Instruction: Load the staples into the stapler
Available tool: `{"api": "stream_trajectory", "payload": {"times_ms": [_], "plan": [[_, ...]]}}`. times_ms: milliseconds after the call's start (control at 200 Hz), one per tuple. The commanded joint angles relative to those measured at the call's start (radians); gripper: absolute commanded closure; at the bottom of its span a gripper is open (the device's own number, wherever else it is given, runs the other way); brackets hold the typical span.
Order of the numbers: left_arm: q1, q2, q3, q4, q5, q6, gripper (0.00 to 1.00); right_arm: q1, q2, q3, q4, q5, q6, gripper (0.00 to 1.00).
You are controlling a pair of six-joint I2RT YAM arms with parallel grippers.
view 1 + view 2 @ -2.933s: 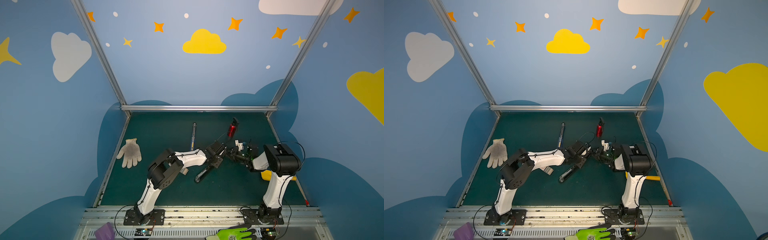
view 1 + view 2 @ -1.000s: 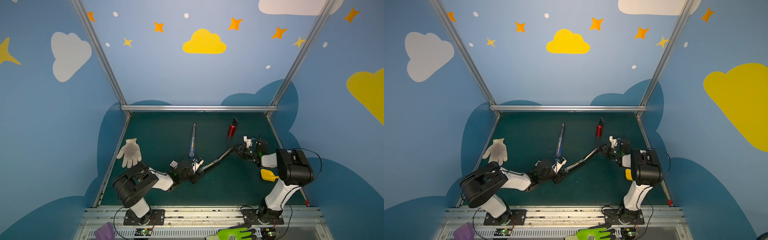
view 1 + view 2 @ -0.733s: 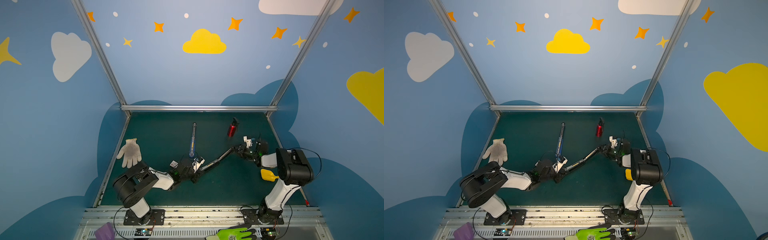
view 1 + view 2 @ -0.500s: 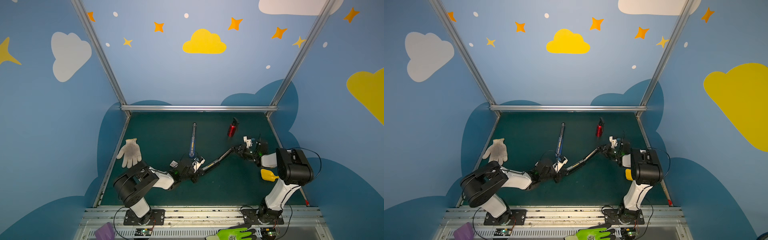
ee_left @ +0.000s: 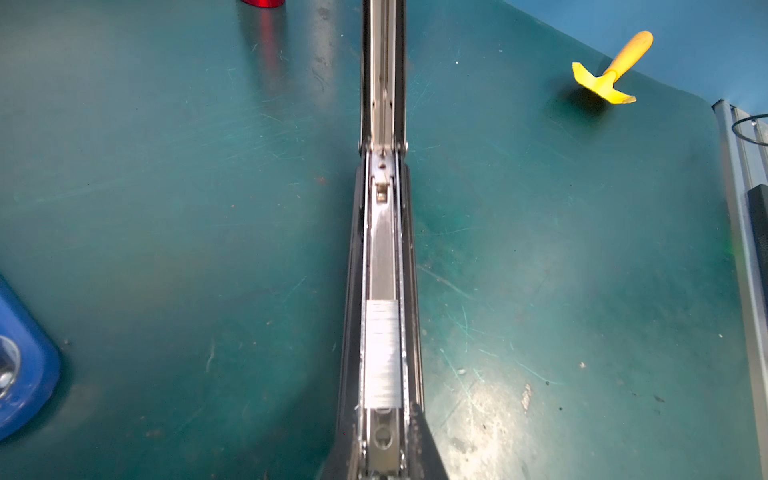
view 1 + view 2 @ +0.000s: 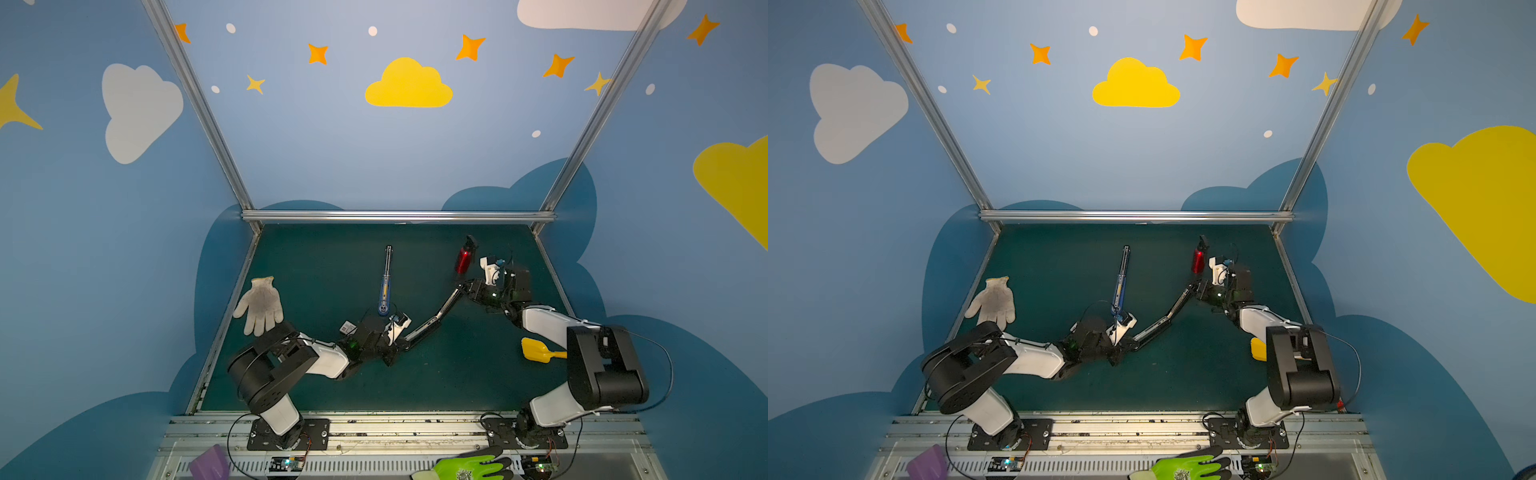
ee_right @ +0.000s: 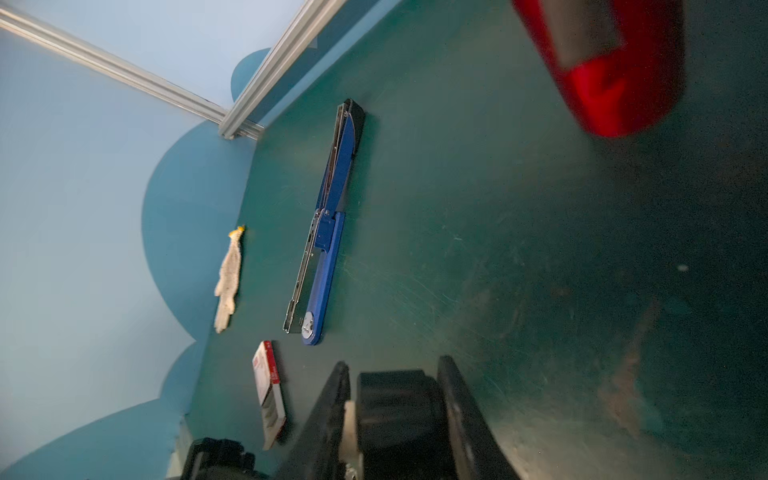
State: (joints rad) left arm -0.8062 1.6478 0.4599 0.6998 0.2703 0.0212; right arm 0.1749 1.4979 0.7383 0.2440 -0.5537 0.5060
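Nearest, the left end effector (image 6: 398, 348) pinches the black stapler (image 6: 434, 320), opened straight over the green desk (image 6: 457, 382). It slants away rightward to the right end effector (image 6: 467, 289), which clamps its far end. A staple strip (image 5: 381, 353) lies lengthwise in its channel, and the staple box (image 6: 347, 328) sits beside the left arm. Blue cloud-painted walls (image 6: 409, 85) stand behind.

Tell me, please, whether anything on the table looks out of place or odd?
A spare blue stapler lies unfolded flat mid-table, untouched. The black stapler, also unfolded, is held at its ends by the left gripper and right gripper, a staple strip in its channel. The staples box lies with its tray partly out.
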Motion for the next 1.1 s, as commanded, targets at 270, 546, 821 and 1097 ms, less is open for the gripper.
{"api": "stream_trajectory", "payload": {"times_ms": [270, 546, 821, 1097], "plan": [[-0.004, -0.021, 0.041, 0.075, 0.002, -0.013, 0.96, 0.306, -0.113, 0.123, -0.389, 0.362, -0.151, 0.88], [-0.005, -0.052, 0.04, 0.09, 0.003, -0.032, 0.96, 0.424, -0.123, 0.122, -0.403, 0.464, -0.159, 0.87], [-0.006, -0.109, 0.064, 0.043, -0.002, -0.023, 0.96, 0.452, -0.14, 0.104, -0.376, 0.479, -0.15, 0.87], [-0.017, -0.129, 0.086, -0.001, -0.012, -0.008, 0.96, 0.475, -0.151, 0.114, -0.377, 0.482, -0.157, 0.87]]}}
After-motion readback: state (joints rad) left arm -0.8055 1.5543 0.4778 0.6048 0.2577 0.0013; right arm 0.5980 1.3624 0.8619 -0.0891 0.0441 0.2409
